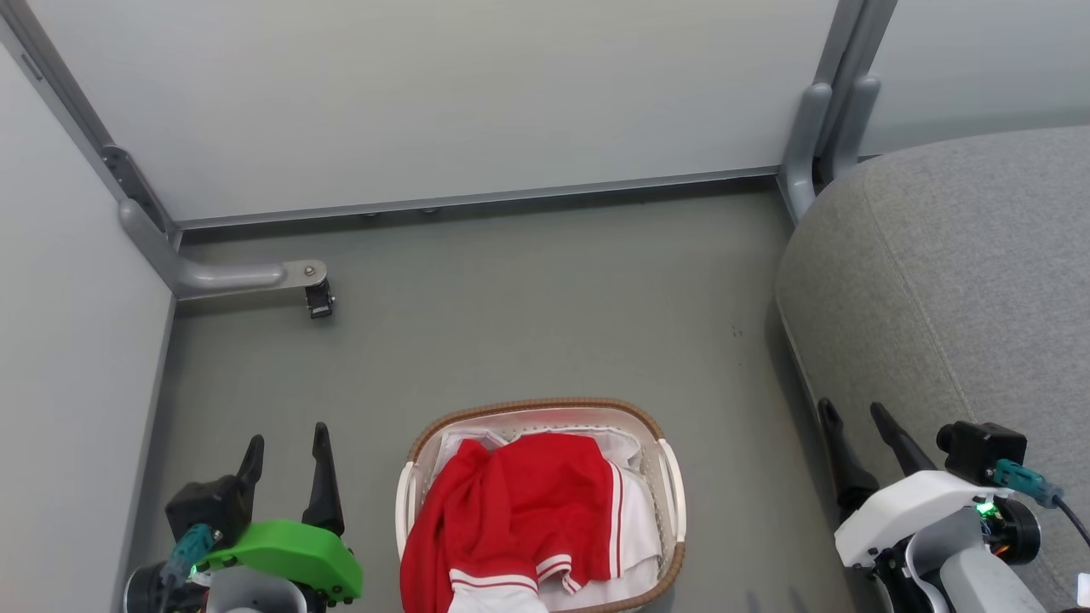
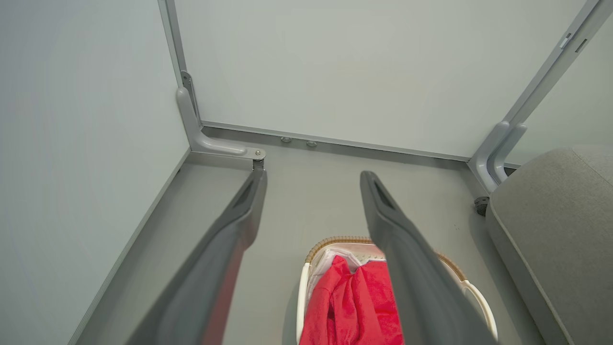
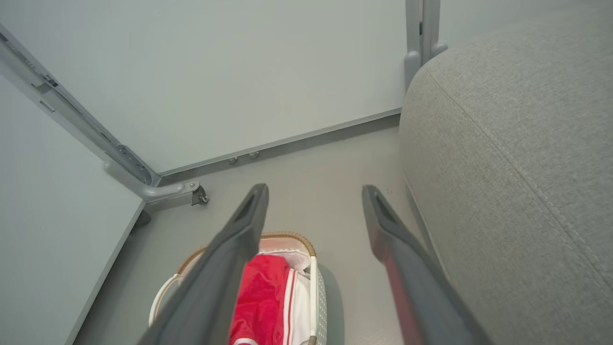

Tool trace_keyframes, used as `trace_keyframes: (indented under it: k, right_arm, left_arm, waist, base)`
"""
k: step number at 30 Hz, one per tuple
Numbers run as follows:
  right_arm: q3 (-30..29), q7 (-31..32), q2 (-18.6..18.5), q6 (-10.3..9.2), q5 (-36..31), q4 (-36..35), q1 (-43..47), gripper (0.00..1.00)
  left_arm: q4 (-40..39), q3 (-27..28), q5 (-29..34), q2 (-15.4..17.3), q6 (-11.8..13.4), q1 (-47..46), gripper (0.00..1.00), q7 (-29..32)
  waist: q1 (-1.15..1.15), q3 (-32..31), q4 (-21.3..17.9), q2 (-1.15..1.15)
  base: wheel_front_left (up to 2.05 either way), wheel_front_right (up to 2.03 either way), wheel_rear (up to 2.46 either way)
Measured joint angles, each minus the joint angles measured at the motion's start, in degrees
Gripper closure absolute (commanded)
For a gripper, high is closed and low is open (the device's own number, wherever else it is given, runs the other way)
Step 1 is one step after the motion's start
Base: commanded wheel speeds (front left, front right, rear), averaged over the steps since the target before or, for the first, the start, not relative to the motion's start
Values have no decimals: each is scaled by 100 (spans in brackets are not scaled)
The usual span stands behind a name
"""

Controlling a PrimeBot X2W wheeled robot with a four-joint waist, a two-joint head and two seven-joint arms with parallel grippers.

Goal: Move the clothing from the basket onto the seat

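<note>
Red clothing lies heaped inside the basket, which stands on the floor, apart from the seat. Left gripper and right gripper: fingers spread, holding nothing.

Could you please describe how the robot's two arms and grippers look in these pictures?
Both grippers have two long, dark, tapering fingers. The left gripper joins a bright green shell, the right gripper a white shell. Each wrist carries a black camera block, a teal plug and a small green light; a dark cable leaves the right plug.
</note>
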Motion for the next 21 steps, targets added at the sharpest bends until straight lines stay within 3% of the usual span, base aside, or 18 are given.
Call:
trace_keyframes:
  k: [10,21]
  right_arm:
    - [118,-129,-4,0,-478,119,-10,0]
    - [271,-268,-62,1,-884,-21,-336,0]
  left_arm:
    - [23,59,399,-89,23,46,0,-124]
    - [379,136,865,-318,-321,-53,0,-269]
  waist:
    - [0,41,-20,0]
    - [0,452,-100,0]
  base:
    - [0,0,0]
    - [0,0,0]
